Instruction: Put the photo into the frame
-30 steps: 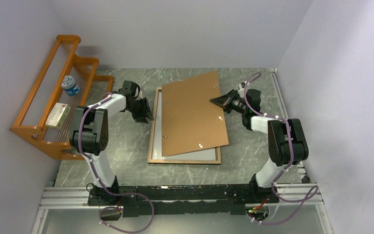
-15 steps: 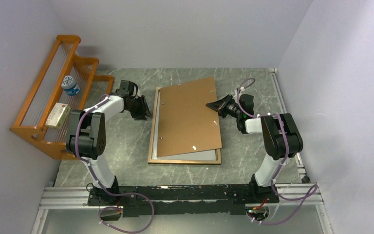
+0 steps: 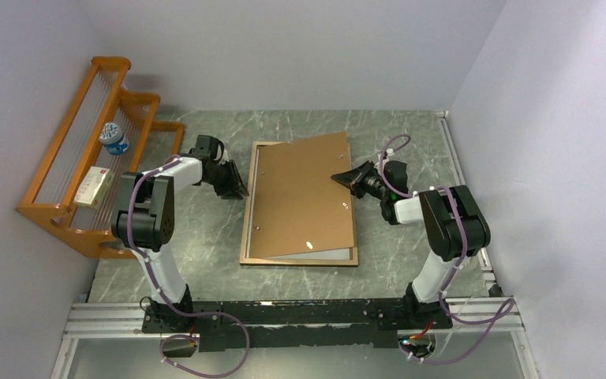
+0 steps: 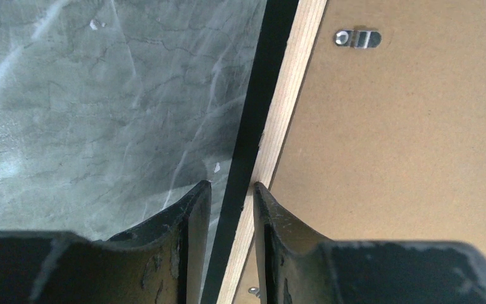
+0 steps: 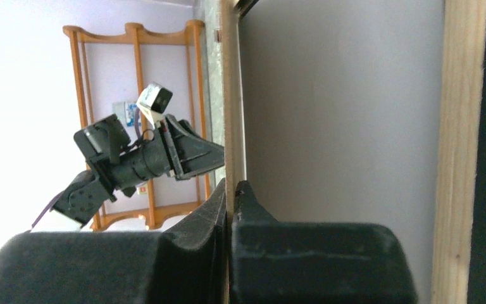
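Nearest me, the frame (image 3: 297, 260) lies back-up on the table (image 3: 205, 229). A white strip of the photo (image 3: 327, 254) shows just inside its near rail, the rest hidden under the board (image 3: 300, 197). The board sits askew on the frame. My right gripper (image 3: 344, 175) is pinched on the board's right edge. My left gripper (image 3: 238, 188) has its fingers slightly parted astride the frame's left rail; I cannot tell if they touch it. The rack (image 3: 63, 225) stands far left.
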You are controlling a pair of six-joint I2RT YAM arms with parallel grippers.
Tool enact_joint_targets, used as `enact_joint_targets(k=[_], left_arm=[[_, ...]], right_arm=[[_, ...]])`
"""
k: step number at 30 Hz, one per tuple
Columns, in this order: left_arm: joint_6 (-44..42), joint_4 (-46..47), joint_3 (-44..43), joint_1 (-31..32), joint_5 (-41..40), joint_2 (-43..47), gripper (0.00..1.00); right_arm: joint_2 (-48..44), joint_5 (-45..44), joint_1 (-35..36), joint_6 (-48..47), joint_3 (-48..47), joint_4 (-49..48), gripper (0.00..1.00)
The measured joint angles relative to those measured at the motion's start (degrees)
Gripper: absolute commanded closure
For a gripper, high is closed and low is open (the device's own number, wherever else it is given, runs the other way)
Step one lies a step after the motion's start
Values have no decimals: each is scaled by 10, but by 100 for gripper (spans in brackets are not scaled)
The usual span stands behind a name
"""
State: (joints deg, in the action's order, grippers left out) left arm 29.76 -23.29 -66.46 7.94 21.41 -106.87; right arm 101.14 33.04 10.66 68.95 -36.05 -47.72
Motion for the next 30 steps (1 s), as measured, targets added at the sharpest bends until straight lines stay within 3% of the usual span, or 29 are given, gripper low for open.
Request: enact_joint_targets(k=[14,20,25,30], left_arm=[[0,6,0,0,15,-6,65],[0,7,0,0,17,-8,65],[0,6,0,0,16,-8,65],[1,6,0,0,17,-8,65]], right_arm=[[-7,-11,13,5,2,10,100],[27,-11,17,-5,-11,11,72],[28,-12,24,-33,-23,70,63],[28,-9,28,-56,-53,139,44]])
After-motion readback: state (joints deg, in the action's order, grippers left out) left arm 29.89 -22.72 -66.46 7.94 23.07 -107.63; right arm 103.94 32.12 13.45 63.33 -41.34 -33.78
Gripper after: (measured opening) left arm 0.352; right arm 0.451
